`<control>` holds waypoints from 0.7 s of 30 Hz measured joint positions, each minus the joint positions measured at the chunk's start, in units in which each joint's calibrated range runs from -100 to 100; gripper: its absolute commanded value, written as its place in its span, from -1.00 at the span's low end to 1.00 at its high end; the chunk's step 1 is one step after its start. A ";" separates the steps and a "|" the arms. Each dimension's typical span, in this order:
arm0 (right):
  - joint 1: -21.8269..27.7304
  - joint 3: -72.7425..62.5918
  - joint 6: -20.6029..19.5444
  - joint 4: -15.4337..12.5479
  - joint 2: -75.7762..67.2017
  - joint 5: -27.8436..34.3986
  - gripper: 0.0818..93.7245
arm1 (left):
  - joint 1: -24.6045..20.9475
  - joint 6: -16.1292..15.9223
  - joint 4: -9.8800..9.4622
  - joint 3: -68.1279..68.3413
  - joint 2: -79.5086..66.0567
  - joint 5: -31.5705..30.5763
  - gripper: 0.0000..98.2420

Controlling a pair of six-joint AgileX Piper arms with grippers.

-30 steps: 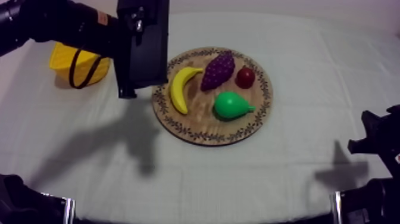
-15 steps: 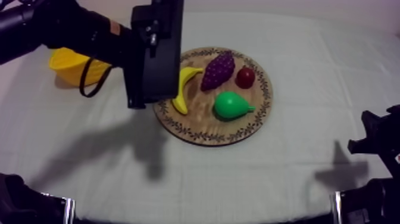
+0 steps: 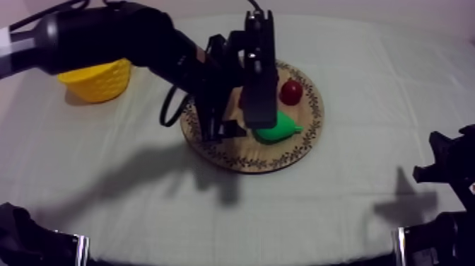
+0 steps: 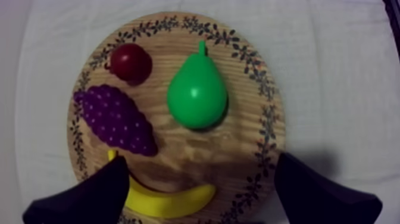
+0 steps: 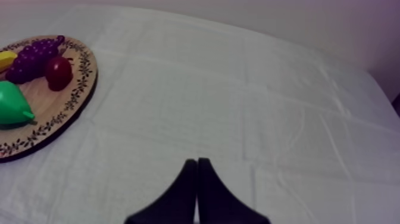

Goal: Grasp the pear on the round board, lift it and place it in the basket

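- Banana (image 4: 169, 202) and grapes (image 4: 116, 119) are hidden in the top view by the left arm (image 3: 106, 39), which is stretched across the wooden board (image 3: 311, 134). In the left wrist view both are seen, though the banana is partly covered by one finger.
- About half of the pear (image 3: 281, 128) is covered in the top view by the end of that arm. Its stalk end and part of its body are left in sight.
- The yellow basket (image 3: 95, 79) is partly screened by the same arm, and its inside cannot be made out.
- The left gripper (image 4: 202, 170) is held over the board at the banana's side. Its fingers (image 4: 89, 196) are spread wide with nothing gripped between them. They are cut off at the frame edge, and the tips seem to be clear of the wood, though this cannot be told for certain.
- The right gripper (image 5: 197, 162) is clenched on nothing, its fingers laid together as a narrow wedge over the bare cloth (image 5: 238, 89), well apart from the board.
- The pear is laid on its side on the board, near the small red fruit (image 4: 131, 61) and the grapes, and is touched by neither finger.
- Its long axis is set across the table, with the stalk pointed toward the right arm's side and the broad end turned toward the banana.
- From the left wrist, that axis is seen running straight away from the gap between the open fingers, stalk toward the far rim.
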 measured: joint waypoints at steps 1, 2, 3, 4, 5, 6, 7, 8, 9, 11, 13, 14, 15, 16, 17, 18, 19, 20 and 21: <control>0.00 0.00 0.00 0.00 0.00 0.00 -0.99 | 0.14 0.44 -0.27 -1.54 1.66 0.98 0.84; 0.00 0.00 0.00 0.00 0.00 0.00 -0.99 | 0.33 0.77 -0.55 -2.78 2.97 1.83 0.84; 0.00 0.00 0.00 0.00 0.00 0.00 -0.99 | 0.57 1.23 -0.93 -4.42 4.69 3.09 0.84; 0.00 0.00 0.00 0.00 0.00 0.00 -0.99 | 0.81 1.73 -1.33 -6.06 6.31 4.13 0.83; 0.00 0.00 0.00 0.00 0.00 -0.08 -0.99 | 1.00 2.19 -1.58 -7.68 7.90 5.36 0.83; 0.00 0.00 0.00 0.00 0.00 -0.08 -0.99 | 1.14 2.56 -1.78 -8.94 9.45 6.34 0.83; 0.00 0.00 0.00 0.00 0.00 -0.08 -0.99 | 1.28 3.06 -2.22 -10.63 11.03 7.41 0.83; 0.00 0.00 0.00 0.00 0.00 -0.08 -0.99 | 1.43 3.60 -2.62 -12.32 12.58 8.59 0.82; 0.00 0.00 0.00 0.00 0.00 -0.08 -0.99 | 1.49 4.12 -2.99 -13.64 13.79 9.97 0.82; 0.00 0.00 0.00 0.00 0.00 -0.08 -0.99 | 1.77 5.18 -3.71 -17.33 16.87 12.81 0.82; 0.00 0.00 0.00 0.00 0.00 -0.08 -0.99 | 2.08 6.19 -4.47 -21.29 19.64 16.05 0.88; 0.00 0.00 0.00 0.00 0.00 -0.08 -0.99 | 2.23 6.74 -4.80 -23.39 21.15 17.70 0.90; 0.00 0.00 0.00 0.00 0.00 -0.08 -0.99 | 2.36 7.16 -5.00 -25.03 22.29 19.16 0.91; 0.00 0.00 0.00 0.00 0.00 -0.08 -0.99 | 2.55 7.72 -5.31 -27.08 23.72 21.04 0.92; 0.00 0.00 0.00 0.00 0.00 -0.08 -0.99 | 2.72 8.25 -5.61 -29.16 25.07 22.78 0.93; 0.00 0.00 0.00 0.00 0.00 -0.08 -0.99 | 2.86 8.65 -5.66 -30.73 26.34 24.25 0.94; 0.00 0.00 0.00 0.00 0.00 -0.08 -0.99 | 2.95 8.96 -5.74 -32.63 27.45 25.91 0.93; 0.00 0.00 0.00 0.00 0.00 -0.08 -0.99 | 3.12 9.09 -5.79 -34.42 28.33 27.39 0.91; 0.00 0.00 0.00 0.00 0.00 -0.08 -0.99 | 3.23 9.18 -5.92 -35.99 29.17 28.77 0.86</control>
